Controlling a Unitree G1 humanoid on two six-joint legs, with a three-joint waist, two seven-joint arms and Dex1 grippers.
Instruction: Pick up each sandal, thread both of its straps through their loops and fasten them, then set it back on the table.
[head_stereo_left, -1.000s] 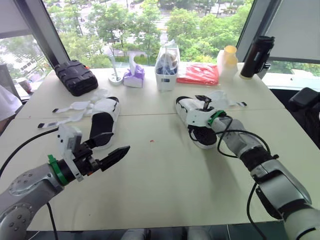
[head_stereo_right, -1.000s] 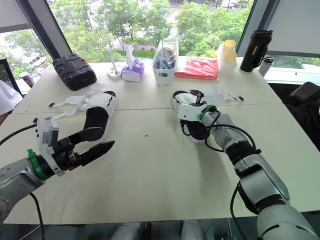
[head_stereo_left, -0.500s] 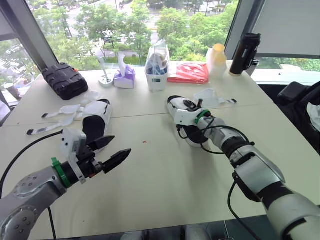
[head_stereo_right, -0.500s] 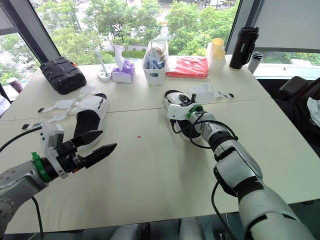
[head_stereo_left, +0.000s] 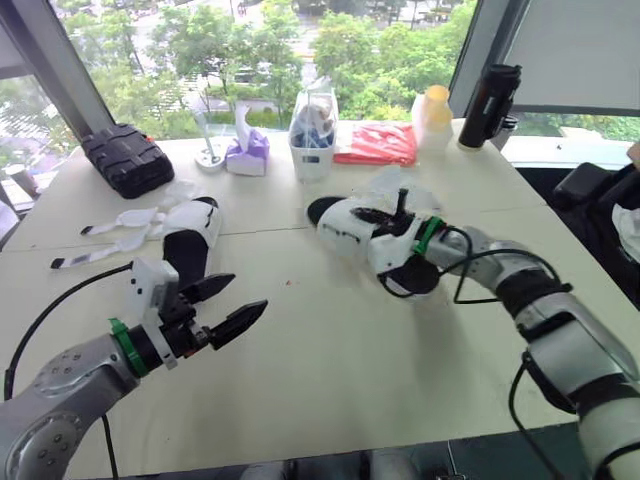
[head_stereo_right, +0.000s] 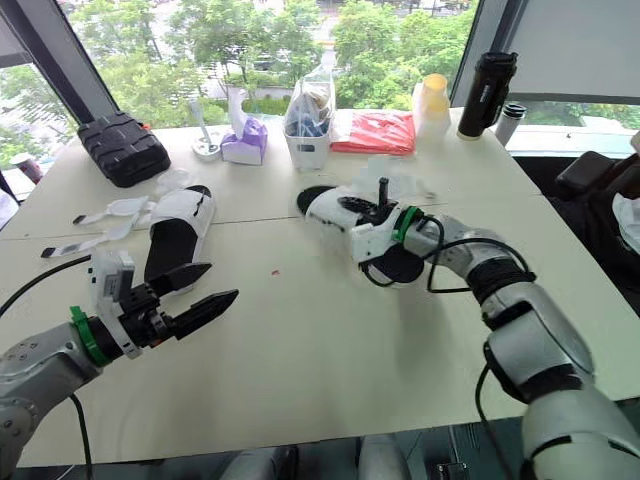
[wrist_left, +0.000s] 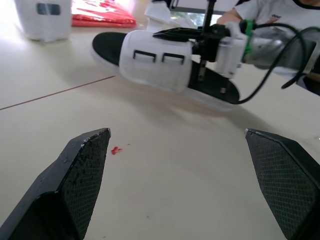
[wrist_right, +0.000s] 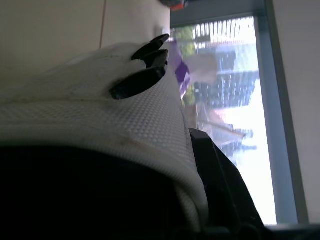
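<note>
One white sandal (head_stereo_left: 350, 222) is pinched by its upper band in the right claw (head_stereo_left: 398, 215), low over the table (head_stereo_left: 330, 350), while the second sandal (head_stereo_left: 192, 248) is seen lying flat just beyond the left claw (head_stereo_left: 248, 291), whose fingers are held spread wide.

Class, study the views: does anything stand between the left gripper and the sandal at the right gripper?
Nothing visible does. Between the left gripper, jaws open, and the sandal lies bare table with a tiny red speck, too flat to block anything. The right gripper holds that sandal.
</note>
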